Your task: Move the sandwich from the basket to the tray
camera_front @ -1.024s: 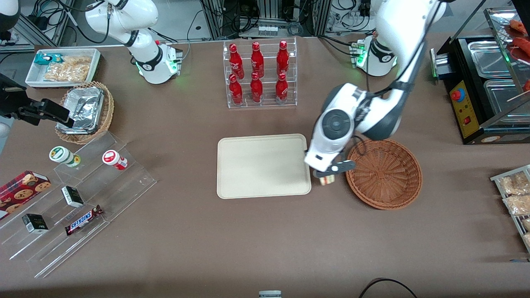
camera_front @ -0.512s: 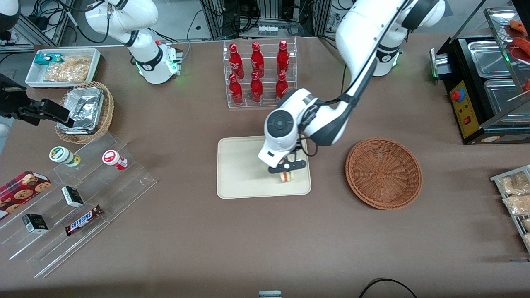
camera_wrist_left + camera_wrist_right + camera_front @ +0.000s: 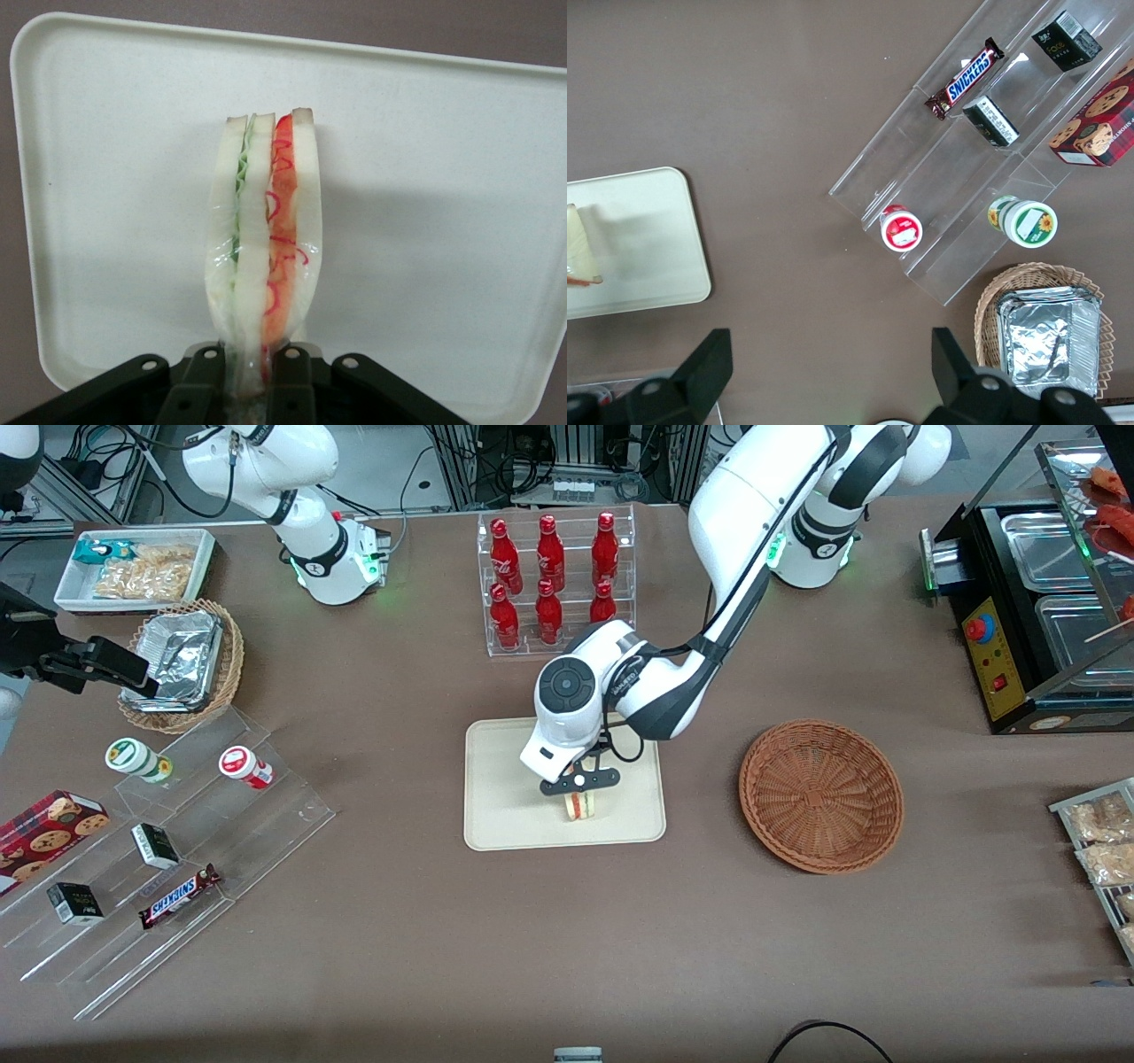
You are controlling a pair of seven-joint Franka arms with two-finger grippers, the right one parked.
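My left gripper (image 3: 581,784) is over the beige tray (image 3: 505,779), near its middle, and is shut on the sandwich (image 3: 581,804). In the left wrist view the sandwich (image 3: 264,239) is a wrapped white-bread wedge with green and red filling, pinched between the black fingers (image 3: 292,382) and held just above the tray (image 3: 443,195). The reddish-brown wicker basket (image 3: 821,794) stands beside the tray toward the working arm's end and holds nothing. The right wrist view shows a tray corner (image 3: 647,239) and a sliver of sandwich (image 3: 580,252).
A clear rack of red bottles (image 3: 554,580) stands farther from the camera than the tray. Toward the parked arm's end are a clear stepped shelf (image 3: 177,841) with snacks, a tan basket of foil containers (image 3: 182,660) and a white bin (image 3: 133,567). A black warmer (image 3: 1036,602) stands toward the working arm's end.
My gripper has carried the sandwich from beside the basket to over the tray, moving toward the parked arm's end. The basket has not moved.
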